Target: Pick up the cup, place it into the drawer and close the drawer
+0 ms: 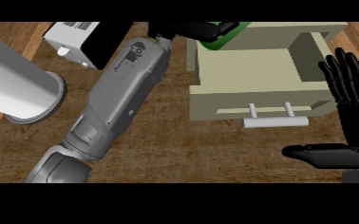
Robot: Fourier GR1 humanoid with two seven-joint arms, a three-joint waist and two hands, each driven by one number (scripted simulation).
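Head view: left hand (200, 30) around cup (226, 38)

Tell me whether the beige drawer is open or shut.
Open. The beige drawer is pulled out from its cabinet, its hollow inside showing from above, with the white bar handle on its front panel toward the robot.

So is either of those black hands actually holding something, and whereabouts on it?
Yes: the left hand has its fingers curled round the green cup, at its rim, over the open drawer. The right hand holds nothing.

Left hand (196, 29) grips green cup (226, 40) over open drawer (245, 102) — right hand (344, 104) open.
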